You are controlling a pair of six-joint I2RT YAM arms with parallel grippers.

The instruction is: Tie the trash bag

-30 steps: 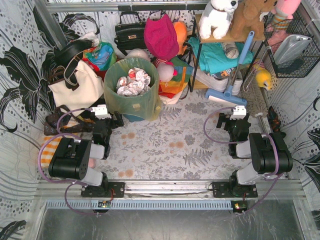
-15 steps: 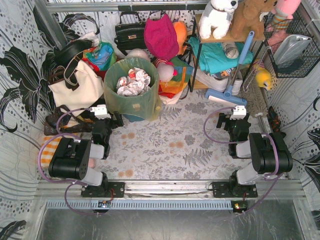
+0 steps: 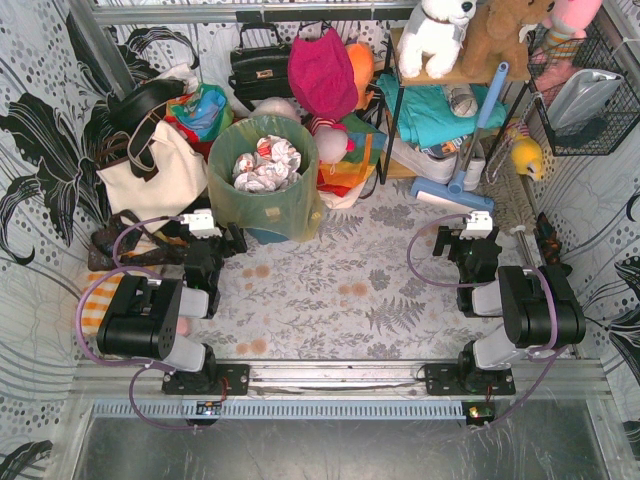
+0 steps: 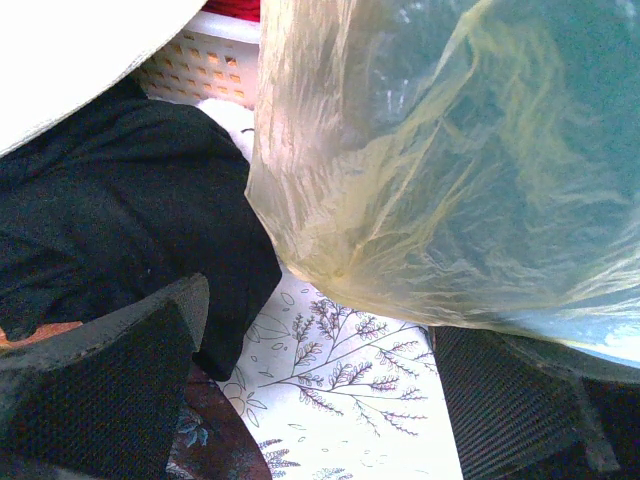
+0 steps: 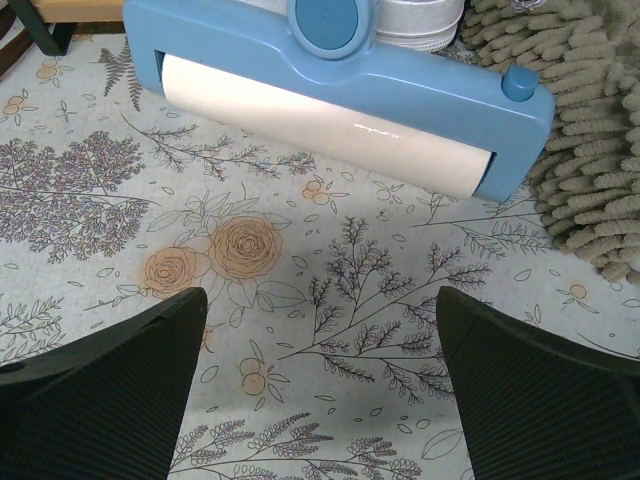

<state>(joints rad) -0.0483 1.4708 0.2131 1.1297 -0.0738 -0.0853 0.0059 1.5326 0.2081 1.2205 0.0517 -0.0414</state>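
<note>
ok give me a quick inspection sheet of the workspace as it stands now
surface: floral cloth, lying flat
job's things: trash bag open and untied, lining the teal bin, crumpled paper inside
clutter: cream tote, black handbag, blue mop, plush toys
grippers: left gripper open, low beside the bag; right gripper open over bare cloth; neither holds anything
cables: purple cables looping off both arms
surroundings: patterned sheet walls, wire basket

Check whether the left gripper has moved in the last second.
No. The left gripper sits open in the same spot as before, just short of the trash bag and beside the cream tote bag.
</note>
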